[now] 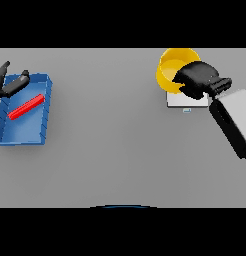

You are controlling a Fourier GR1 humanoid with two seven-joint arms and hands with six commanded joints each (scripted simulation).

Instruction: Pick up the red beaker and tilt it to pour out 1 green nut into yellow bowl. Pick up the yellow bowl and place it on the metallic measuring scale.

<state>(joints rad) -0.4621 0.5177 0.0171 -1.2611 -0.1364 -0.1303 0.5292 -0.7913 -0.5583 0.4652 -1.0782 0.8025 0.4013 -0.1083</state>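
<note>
Right hand (197,79) grips the near rim of the yellow bowl (171,65), which sits over the metallic measuring scale (181,101) on the desk. Bowl looks light, rigid, probably slick; a rim pinch suits. Left hand (6,80), fingers relaxed, hovers by the blue tray (42,107).

Open table (120,150) lies between blue tray (25,137) and yellow bowl (170,67).
</note>
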